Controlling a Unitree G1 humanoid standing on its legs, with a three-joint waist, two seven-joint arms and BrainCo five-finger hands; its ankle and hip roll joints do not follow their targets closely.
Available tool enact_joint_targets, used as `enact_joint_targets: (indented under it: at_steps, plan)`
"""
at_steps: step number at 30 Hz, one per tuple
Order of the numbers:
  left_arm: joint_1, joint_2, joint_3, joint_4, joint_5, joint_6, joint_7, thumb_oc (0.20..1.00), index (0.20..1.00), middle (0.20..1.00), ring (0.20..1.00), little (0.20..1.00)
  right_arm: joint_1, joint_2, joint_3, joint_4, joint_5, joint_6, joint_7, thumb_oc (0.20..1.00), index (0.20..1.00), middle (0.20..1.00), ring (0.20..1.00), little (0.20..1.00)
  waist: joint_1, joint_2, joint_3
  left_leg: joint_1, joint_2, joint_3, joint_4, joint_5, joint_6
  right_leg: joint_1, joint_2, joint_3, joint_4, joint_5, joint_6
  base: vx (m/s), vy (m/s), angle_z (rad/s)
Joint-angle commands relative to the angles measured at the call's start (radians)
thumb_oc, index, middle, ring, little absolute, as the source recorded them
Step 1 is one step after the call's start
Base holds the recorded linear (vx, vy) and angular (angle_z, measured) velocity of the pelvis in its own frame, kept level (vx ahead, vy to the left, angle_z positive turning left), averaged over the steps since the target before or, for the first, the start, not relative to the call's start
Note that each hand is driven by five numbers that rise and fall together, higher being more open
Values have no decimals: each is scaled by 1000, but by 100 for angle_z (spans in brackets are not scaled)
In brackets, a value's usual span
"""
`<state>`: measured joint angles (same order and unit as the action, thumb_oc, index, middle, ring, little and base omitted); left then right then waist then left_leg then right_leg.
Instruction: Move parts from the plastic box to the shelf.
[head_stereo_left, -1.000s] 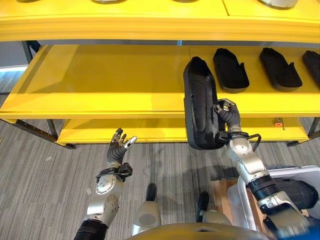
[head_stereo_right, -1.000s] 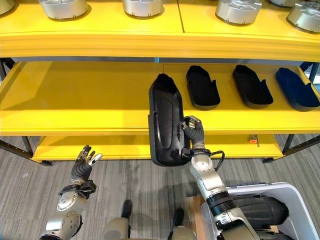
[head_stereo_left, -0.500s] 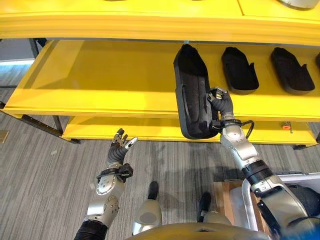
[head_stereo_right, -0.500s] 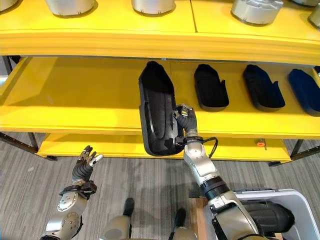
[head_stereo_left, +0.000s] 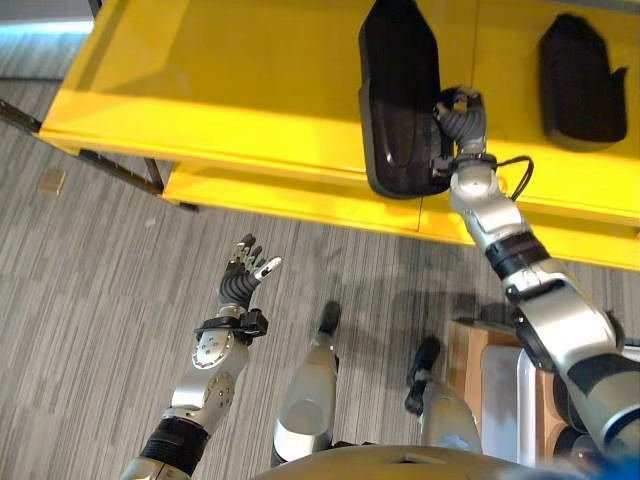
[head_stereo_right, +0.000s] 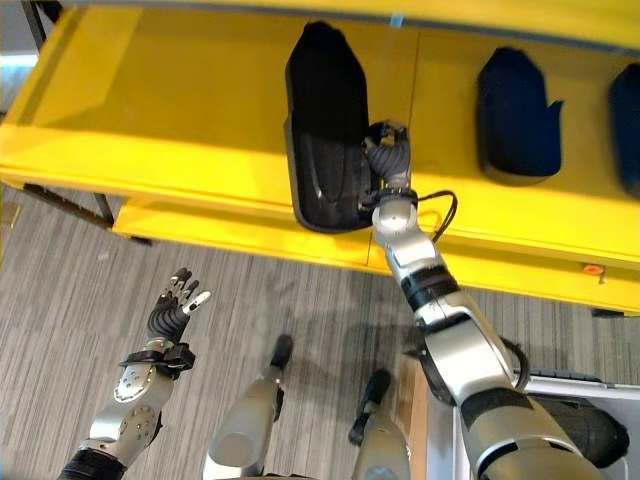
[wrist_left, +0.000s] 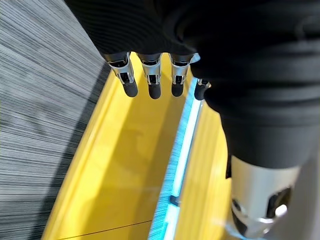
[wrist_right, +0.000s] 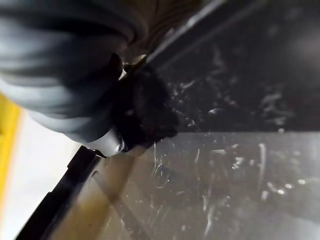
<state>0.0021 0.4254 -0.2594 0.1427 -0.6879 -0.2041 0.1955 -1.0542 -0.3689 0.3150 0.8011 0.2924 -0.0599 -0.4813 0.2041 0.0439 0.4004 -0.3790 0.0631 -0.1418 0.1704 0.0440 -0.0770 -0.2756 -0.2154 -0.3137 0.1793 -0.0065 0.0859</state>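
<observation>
A long black moulded part (head_stereo_left: 397, 95) lies lengthwise over the front of the yellow shelf (head_stereo_left: 230, 100), its near end past the shelf's front edge. My right hand (head_stereo_left: 459, 118) is shut on the part's right rim, fingers curled round it; in the right wrist view the glossy black part (wrist_right: 240, 125) sits right against the hand. My left hand (head_stereo_left: 243, 282) hangs open low on the left over the floor, fingers straight (wrist_left: 150, 82), holding nothing. The corner of the white plastic box (head_stereo_right: 560, 395) with dark parts inside shows at the lower right.
Two more black parts (head_stereo_left: 582, 75) (head_stereo_right: 515, 100) lie further right on the same shelf. A lower yellow shelf (head_stereo_left: 300, 205) juts out beneath. A dark metal leg (head_stereo_left: 120, 170) stands under the shelf at the left. Grey striped floor (head_stereo_left: 90, 300) spreads below.
The camera has tipped downward, so the shelf has shifted up in view. My right hand has carried the black part further onto the shelf. The left hand stays low and open.
</observation>
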Motion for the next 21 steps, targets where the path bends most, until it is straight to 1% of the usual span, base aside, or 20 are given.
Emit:
enact_joint_targets:
  at_steps: [1,5,9,15,16,17,18,19,20,21]
  plan:
    - [-5,54,-36,-95,-16,-58,-8,1000,1000,1000,1000,1000,-153,-53,4,19,30,-55,-38,200,200,200,200,200,27,-28,-14,-43,16,41,133,-121,5,-5,-85,7,83,-34,45,-34,38,16]
    - [-44,50,-74,-93,-14,-60,-8,1000,1000,1000,1000,1000,-253,-85,23,139,60,-53,-44,200,200,200,200,200,36,-21,9,-99,4,40,183,-139,10,-52,-93,19,114,-40,44,-36,50,6]
    - [-78,51,-99,-92,-20,-73,-3,1000,1000,1000,1000,1000,-358,-126,69,244,82,-54,-45,200,200,200,200,200,39,-15,25,-155,-9,40,231,-153,13,-100,-102,31,149,-49,42,-31,52,2]
    - [-121,53,-116,-90,-28,-84,10,1000,1000,1000,1000,1000,-461,-187,107,359,142,-55,-32,200,200,200,200,200,41,-8,30,-219,-21,37,294,-176,15,-152,-109,47,192,-67,39,9,22,1]
    - [-121,53,-114,-90,-31,-87,11,1000,1000,1000,1000,1000,-480,-207,120,385,154,-52,-29,200,200,200,200,200,45,-10,25,-214,-19,34,300,-204,12,-151,-104,52,202,-91,46,0,0,0]
    - [-122,53,-114,-91,-31,-88,11,1000,1000,1000,1000,1000,-482,-209,121,387,155,-53,-29,200,200,200,200,200,45,-9,29,-226,-23,36,299,-180,16,-160,-109,48,198,-71,39,85,-16,3]
    - [-123,54,-114,-89,-33,-88,11,1000,1000,1000,1000,1000,-490,-218,125,397,161,-54,-27,200,200,200,200,200,47,-11,25,-220,-21,32,306,-205,13,-153,-104,54,203,-91,45,-80,24,6]
    - [-130,54,-118,-89,-36,-90,10,1000,1000,1000,1000,1000,-503,-230,125,412,176,-55,-24,200,200,200,200,200,48,-11,29,-240,-27,32,310,-183,17,-164,-109,47,198,-71,39,78,-23,6]
    - [-133,55,-121,-89,-39,-90,9,1000,1000,1000,1000,1000,-513,-239,124,423,190,-54,-24,200,200,200,200,200,49,-12,25,-233,-25,30,314,-208,13,-157,-106,50,204,-92,47,4,4,6]
    - [-136,57,-125,-89,-43,-91,8,1000,1000,1000,1000,1000,-526,-253,141,433,194,-52,-20,200,200,200,200,200,52,-12,27,-236,-25,28,316,-210,13,-158,-107,48,204,-92,48,84,-21,5]
